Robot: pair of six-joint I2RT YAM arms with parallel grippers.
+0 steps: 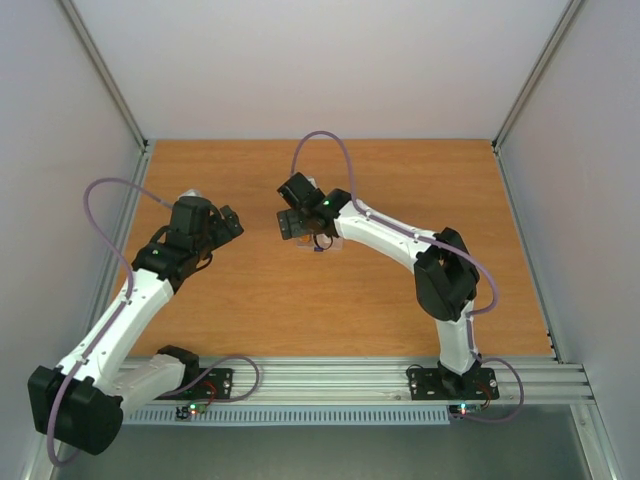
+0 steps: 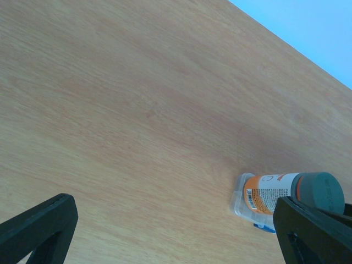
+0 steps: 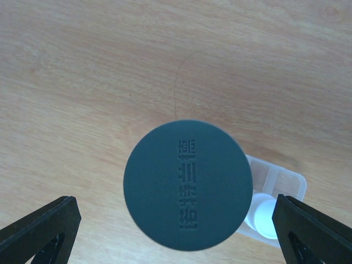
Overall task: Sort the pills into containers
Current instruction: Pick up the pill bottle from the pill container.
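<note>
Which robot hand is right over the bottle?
The right gripper: the bottle's round cap sits centred below its open jaws. The left gripper stands off to one side.

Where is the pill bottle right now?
The pill bottle stands in the clear pill box directly below the open right hand, grey cap up in the right wrist view.

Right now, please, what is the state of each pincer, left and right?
Left pincer: open, holding nothing.
Right pincer: open, holding nothing; the bottle cap sits between its fingers, not gripped.
</note>
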